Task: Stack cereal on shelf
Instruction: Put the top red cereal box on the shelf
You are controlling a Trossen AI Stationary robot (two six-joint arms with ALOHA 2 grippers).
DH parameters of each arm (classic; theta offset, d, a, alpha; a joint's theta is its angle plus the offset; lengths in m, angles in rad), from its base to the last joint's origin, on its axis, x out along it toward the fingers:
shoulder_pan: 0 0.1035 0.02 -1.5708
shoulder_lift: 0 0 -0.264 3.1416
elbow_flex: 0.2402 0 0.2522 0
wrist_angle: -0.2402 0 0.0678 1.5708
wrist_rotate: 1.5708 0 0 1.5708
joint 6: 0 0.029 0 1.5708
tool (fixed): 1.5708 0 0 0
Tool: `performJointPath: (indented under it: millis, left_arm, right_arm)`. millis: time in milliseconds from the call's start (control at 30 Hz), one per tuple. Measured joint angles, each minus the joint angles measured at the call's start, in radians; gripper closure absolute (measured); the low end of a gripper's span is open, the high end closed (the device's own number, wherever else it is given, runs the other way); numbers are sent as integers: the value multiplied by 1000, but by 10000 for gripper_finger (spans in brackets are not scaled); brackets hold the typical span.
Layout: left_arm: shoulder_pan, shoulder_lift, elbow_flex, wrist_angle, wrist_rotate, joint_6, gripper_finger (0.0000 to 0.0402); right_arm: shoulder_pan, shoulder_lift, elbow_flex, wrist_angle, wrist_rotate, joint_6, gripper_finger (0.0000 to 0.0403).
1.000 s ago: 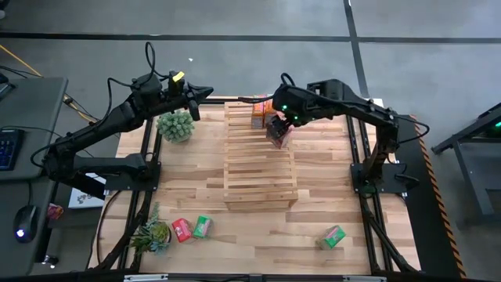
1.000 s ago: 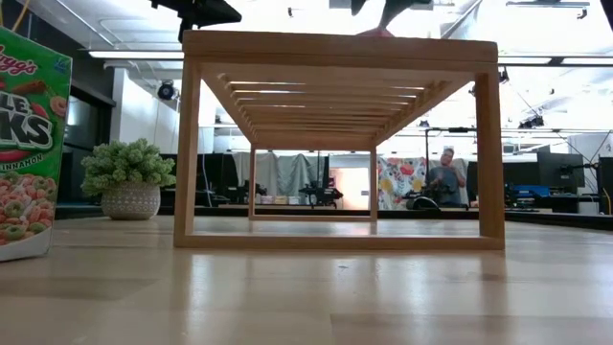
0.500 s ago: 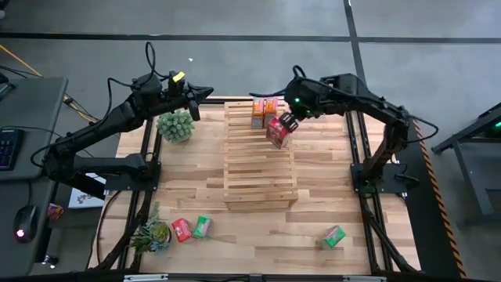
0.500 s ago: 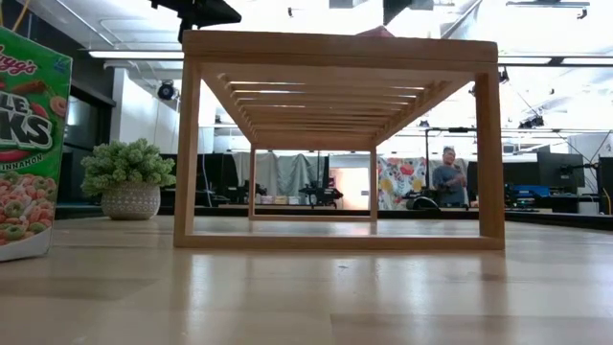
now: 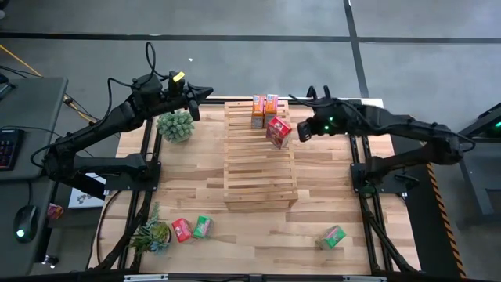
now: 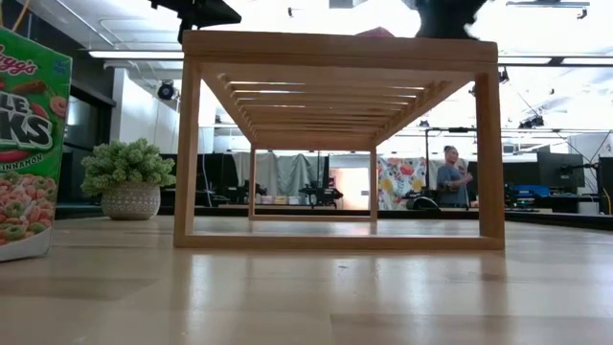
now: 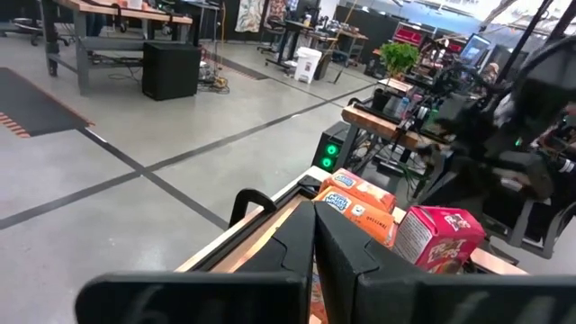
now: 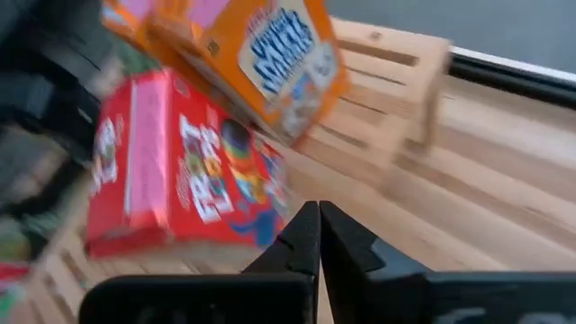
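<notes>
The shelf (image 5: 259, 160) stands mid-table, a light-wood slatted rack. Two orange cereal boxes (image 5: 264, 110) stand side by side on its far end. A red box (image 5: 278, 131) sits askew on the shelf's top near them, resting on the slats (image 8: 171, 171). My right gripper (image 5: 300, 130) is shut, just off the shelf's right side, apart from the red box. My left gripper (image 5: 207, 92) hovers shut beyond the shelf's far left corner. A red box (image 5: 182, 229) and two green boxes (image 5: 203, 226) (image 5: 334, 236) lie on the near tabletop.
One potted plant (image 5: 175, 125) stands left of the shelf, another (image 5: 153, 233) at the near left corner. A green cereal box (image 6: 29, 144) fills the low view's left edge. Bare planks lie right of the shelf. A person (image 6: 450, 177) stands in the room behind.
My right gripper has drawn back from the red box on the shelf toward the table's right edge, sinking and tipping as it went, and its fingers have come together. The red box stays askew on the shelf top beside the orange boxes.
</notes>
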Motion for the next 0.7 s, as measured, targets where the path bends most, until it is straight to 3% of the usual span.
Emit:
performJointPath:
  millis: [200, 700]
  left_arm:
    - [0, 0, 0, 0, 0, 0, 398]
    - [0, 0, 0, 0, 2, 0, 398]
  right_arm:
    - [4, 11, -150, 196, -48, 80, 402]
    - [84, 38, -164, 207, -57, 180, 403]
